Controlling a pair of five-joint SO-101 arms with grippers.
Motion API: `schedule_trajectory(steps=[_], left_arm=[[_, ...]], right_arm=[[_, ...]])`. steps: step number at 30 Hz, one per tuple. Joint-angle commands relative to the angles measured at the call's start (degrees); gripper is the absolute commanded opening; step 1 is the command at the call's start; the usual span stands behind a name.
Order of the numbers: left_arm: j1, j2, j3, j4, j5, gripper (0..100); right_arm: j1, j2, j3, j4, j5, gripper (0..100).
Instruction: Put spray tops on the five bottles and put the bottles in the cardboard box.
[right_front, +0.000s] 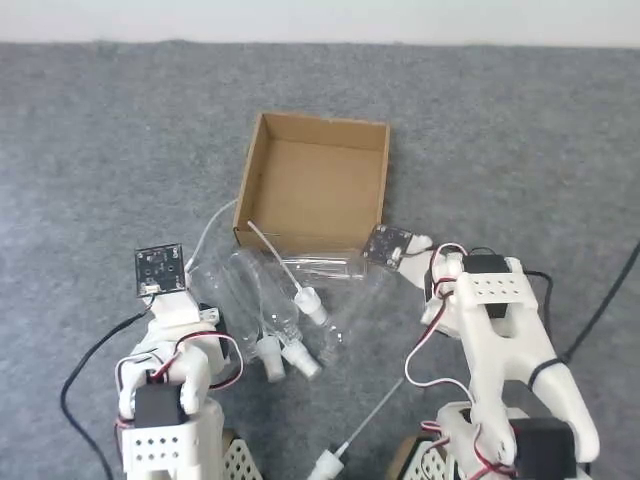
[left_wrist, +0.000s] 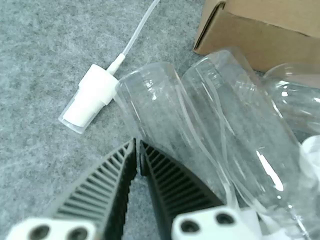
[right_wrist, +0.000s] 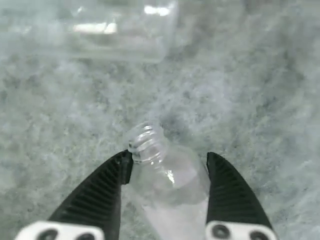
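The cardboard box (right_front: 312, 180) stands open at mid-table. In front of it lie several clear bottles (right_front: 250, 295), two of them with white spray tops (right_front: 271, 357) at the near end. My left gripper (left_wrist: 136, 145) is shut with nothing in it, its tips beside a clear bottle (left_wrist: 165, 125) and close to a loose white spray top (left_wrist: 91, 99) with a long tube. My right gripper (right_wrist: 170, 160) is shut on a capless clear bottle (right_wrist: 165, 175), whose threaded neck (right_wrist: 146, 142) sticks out past the fingers. Beyond it lies another bottle (right_wrist: 105, 30).
A loose spray top (right_front: 330, 463) with a long tube lies on the grey mat between the arm bases. Another spray top (right_front: 313, 306) rests on the bottle pile, its tube pointing at the box corner (left_wrist: 225, 30). Black cables (right_front: 600, 305) trail at both sides.
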Motion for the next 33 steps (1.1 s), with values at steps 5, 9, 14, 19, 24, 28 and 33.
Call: schedule_trajectory(steps=[5, 9, 14, 19, 24, 28, 33], left_arm=[[-0.09, -1.05, -0.66, 0.26, 0.09, 1], [-0.09, -1.05, -0.66, 0.26, 0.09, 1], [-0.09, -1.05, -0.66, 0.26, 0.09, 1], [-0.09, -1.05, -0.66, 0.26, 0.09, 1], [-0.09, -1.05, -0.66, 0.26, 0.09, 1], [-0.09, -1.05, -0.66, 0.26, 0.09, 1], [-0.09, -1.05, -0.66, 0.26, 0.09, 1]], right_arm=[[-0.4, 0.57, -7.65, -0.84, -14.59, 12.0], [-2.33, 0.57, -7.91, -0.92, -21.01, 12.0], [-4.35, 0.57, -7.91, -0.75, -26.64, 12.1], [-4.7, 0.66, -7.82, 0.04, -26.73, 21.4], [-6.55, 0.57, -7.91, 2.42, -26.55, 29.0], [-9.1, 0.04, -8.0, 5.23, -24.0, 29.0], [-9.19, 0.57, -11.08, 8.75, -22.86, 29.2]])
